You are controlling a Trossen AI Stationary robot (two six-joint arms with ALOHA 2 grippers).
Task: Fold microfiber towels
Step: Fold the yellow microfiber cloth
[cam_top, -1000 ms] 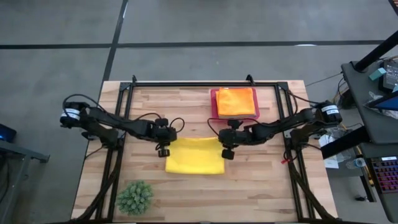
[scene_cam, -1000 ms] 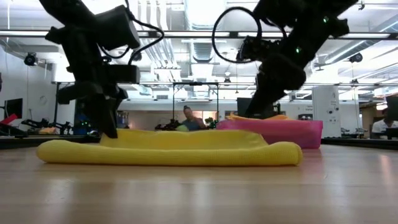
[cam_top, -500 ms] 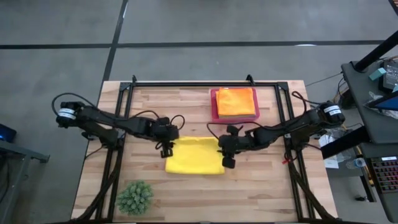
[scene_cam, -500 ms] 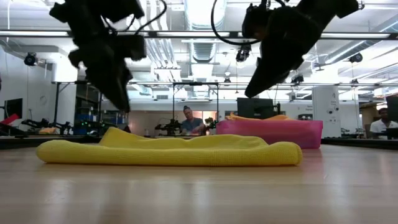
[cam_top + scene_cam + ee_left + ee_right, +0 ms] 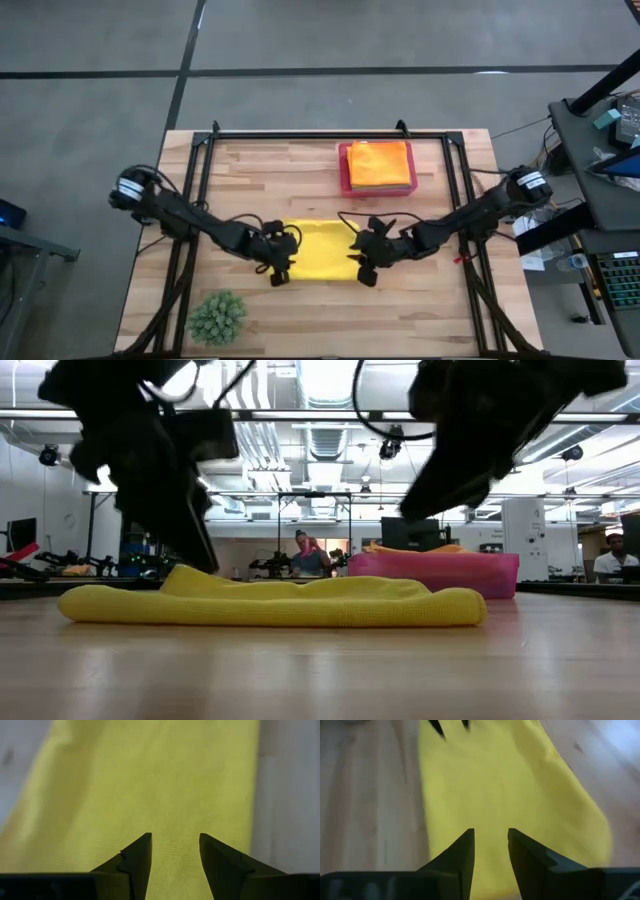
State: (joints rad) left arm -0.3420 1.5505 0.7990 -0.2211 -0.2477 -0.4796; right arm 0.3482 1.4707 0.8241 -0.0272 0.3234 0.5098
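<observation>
Your yellow towel (image 5: 315,248) lies flat at centre frame, below the pink tray (image 5: 345,180) holding the orange towel (image 5: 379,163). Left gripper (image 5: 279,274) and right gripper (image 5: 365,273) flank its lower corners — fingers apart, empty, likely placed to pinch that edge for a fold.

You see two slim black jointed arms, each with a white-ringed joint near its base and loose black cables looping along the links. The left gripper (image 5: 172,847) and right gripper (image 5: 490,842) end in matte black, wedge-shaped fingers.
</observation>
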